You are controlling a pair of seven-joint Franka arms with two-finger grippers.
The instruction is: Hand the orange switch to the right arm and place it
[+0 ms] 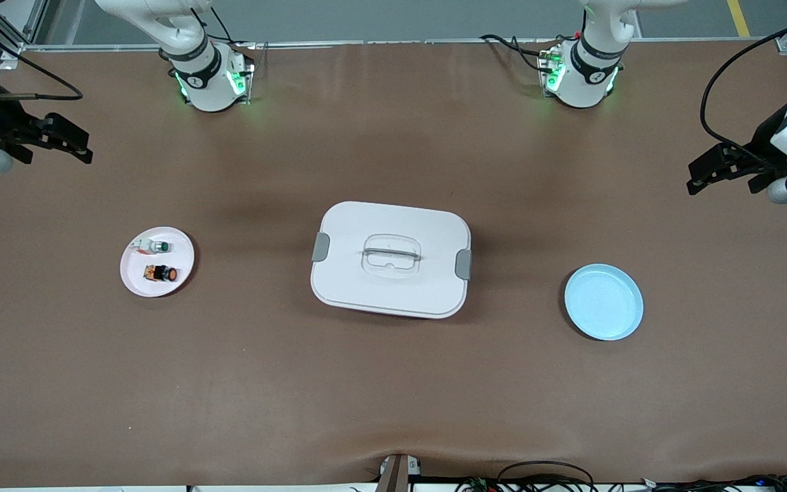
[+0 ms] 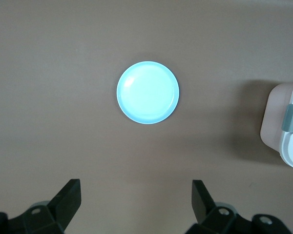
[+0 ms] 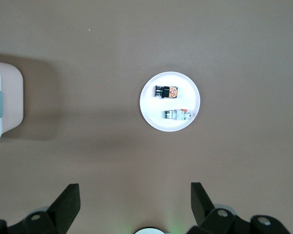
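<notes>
The right gripper (image 1: 69, 147) is hanging in the air over the right arm's end of the table (image 1: 393, 396), its fingers (image 3: 68, 202) standing wide apart and holding nothing. The orange switch (image 1: 160, 274) is lying on its side on a small white plate (image 1: 135, 273) toward that same end of the table, well apart from this gripper and lower than it. A white-bodied switch with a green cap (image 1: 160, 246) is lying just beside it on the plate, farther from the front camera. A white lidded box (image 1: 391, 260) with grey side latches is sitting at the middle of the table. A light blue plate (image 1: 604, 302) is resting toward the left arm's end. The left gripper (image 1: 711, 171) is waiting in the air over that end, its fingers (image 2: 68, 197) also spread apart and empty, the blue plate showing in its wrist view.
</notes>
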